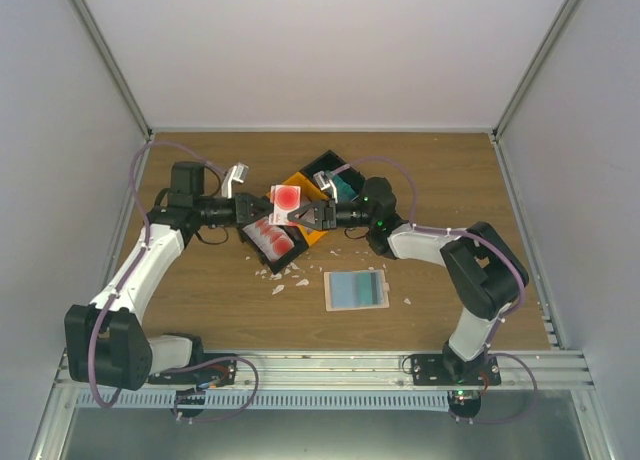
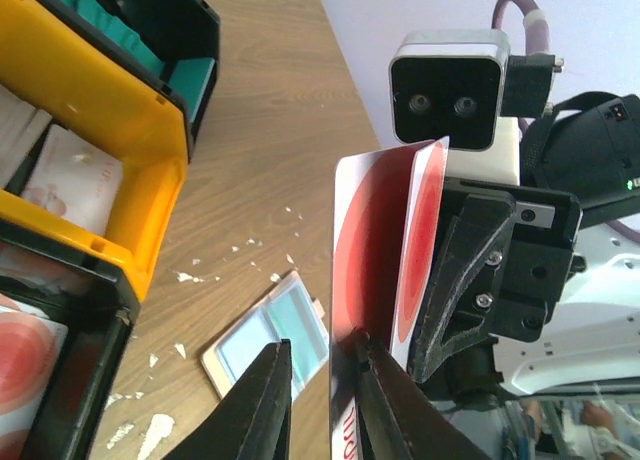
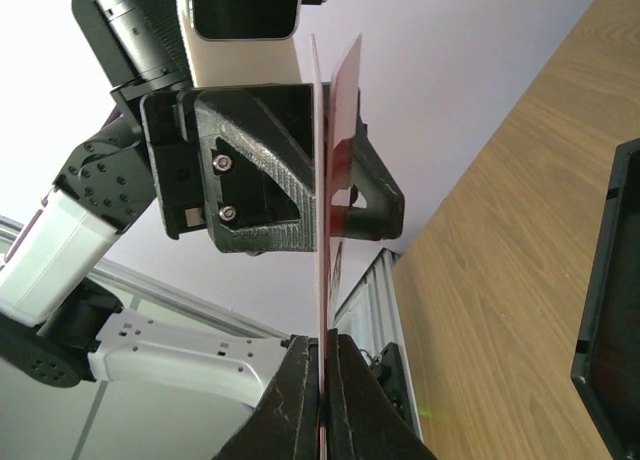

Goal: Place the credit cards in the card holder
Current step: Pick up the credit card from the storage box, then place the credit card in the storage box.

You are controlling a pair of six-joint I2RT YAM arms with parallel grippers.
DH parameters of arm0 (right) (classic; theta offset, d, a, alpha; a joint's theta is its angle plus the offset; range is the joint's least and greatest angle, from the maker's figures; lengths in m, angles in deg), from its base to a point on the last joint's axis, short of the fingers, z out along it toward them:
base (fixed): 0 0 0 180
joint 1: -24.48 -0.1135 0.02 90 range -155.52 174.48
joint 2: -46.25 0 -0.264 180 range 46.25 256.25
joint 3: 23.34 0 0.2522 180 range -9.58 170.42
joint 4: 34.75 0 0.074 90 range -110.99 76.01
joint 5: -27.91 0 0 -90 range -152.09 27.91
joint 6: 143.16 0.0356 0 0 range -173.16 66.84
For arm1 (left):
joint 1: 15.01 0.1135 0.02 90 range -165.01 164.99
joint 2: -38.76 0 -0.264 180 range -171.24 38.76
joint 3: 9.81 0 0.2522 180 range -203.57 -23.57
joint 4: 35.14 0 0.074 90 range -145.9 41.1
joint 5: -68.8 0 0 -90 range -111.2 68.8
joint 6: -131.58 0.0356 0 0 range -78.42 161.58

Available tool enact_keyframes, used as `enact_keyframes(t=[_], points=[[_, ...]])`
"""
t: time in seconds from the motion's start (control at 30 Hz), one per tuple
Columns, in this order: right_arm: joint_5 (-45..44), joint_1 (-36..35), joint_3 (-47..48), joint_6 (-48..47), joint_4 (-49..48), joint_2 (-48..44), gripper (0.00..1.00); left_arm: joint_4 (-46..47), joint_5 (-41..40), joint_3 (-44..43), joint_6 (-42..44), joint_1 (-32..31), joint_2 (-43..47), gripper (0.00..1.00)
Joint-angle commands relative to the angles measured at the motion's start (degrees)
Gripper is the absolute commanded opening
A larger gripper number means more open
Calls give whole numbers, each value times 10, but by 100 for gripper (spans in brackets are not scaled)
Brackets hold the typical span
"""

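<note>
The right gripper [image 1: 302,216] is pinching one edge of a white credit card [image 1: 287,200] with a red disc, its jaws fully closed on it. The left gripper [image 1: 266,212] is facing it with its jaws narrowly parted around the same card. Its wrist view is showing a sliver of gap beside one finger [image 2: 272,390].

Just below them three joined bins are sitting. The orange bin [image 2: 150,190] is holding red-marked cards [image 2: 75,180], the far black bin [image 2: 195,10] is holding teal cards [image 2: 190,80], and the near black bin [image 2: 100,380] is holding red-disc cards [image 2: 25,360].

White scraps [image 1: 278,289] are lying scattered on the brown wooden table [image 1: 200,290]. Pale walls [image 1: 320,50] are enclosing it, and a metal rail [image 1: 330,365] is running along its near edge.

The card holder [image 1: 356,289] is lying flat on the table with light blue showing on its face. It is sitting apart from both grippers, nearer the arm bases on the right arm's side.
</note>
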Motion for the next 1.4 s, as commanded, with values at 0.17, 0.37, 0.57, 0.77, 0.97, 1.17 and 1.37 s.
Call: enact_keyframes(t=[0.17, 0.37, 0.57, 0.77, 0.97, 1.17, 1.37], points=[[30, 2, 21, -38, 33, 1, 3, 71, 91, 31, -29, 3, -4, 9], [8, 9, 23, -45, 61, 14, 10, 73, 47, 38, -40, 6, 5, 0], [1, 12, 40, -33, 98, 49, 11, 82, 14, 67, -60, 28, 8, 0], [-4, 12, 50, -11, 98, 77, 11, 86, 14, 92, -64, 59, 2, 0], [-11, 11, 66, -10, 118, 104, 3, 76, -2, 103, -58, 101, 0, 0], [-73, 1, 94, -118, 273, 98, 1, 17, -121, 91, -33, 130, 29, 0], [-206, -38, 143, -259, 449, 88, 0, -9, -150, 84, -11, 131, 52, 0]])
